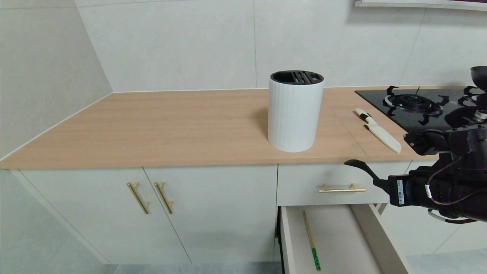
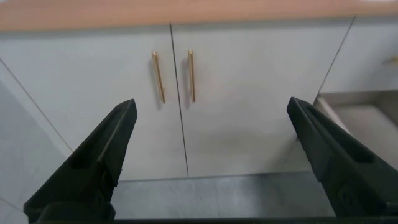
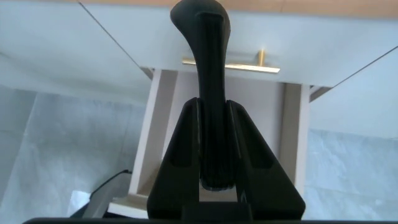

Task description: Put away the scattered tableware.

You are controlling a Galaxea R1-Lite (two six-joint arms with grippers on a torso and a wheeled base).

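Right gripper (image 1: 380, 182) is held low before the desk's (image 1: 171, 125) front edge, over the open drawer (image 1: 283, 243), with its fingers (image 3: 180, 143) clamped on the handle of a black spoon (image 1: 357, 166) whose curved bowl sticks out past the fingertips. The working end is in plain view beyond the fingertips, so the utensil can be told to be a spoon. The handle is judged stiff, light and smooth. Because it could slide along the pads if tipped, a firm hold close to its middle is advised. Chopsticks (image 1: 311, 239) are seen lying lengthwise in the drawer, near its left wall. A white knife (image 1: 378, 131) is left flat on the desk near the front edge, between the holder (image 1: 295, 114) and the hob (image 1: 414, 102), with its handle toward the back. It is judged light, thin and possibly brittle. It would best be taken by the handle, where the fingers can get under it, and not by the blade. The left gripper (image 2: 211, 155) is held before the cupboard doors (image 2: 249, 106), with its fingers apart and nothing between them.
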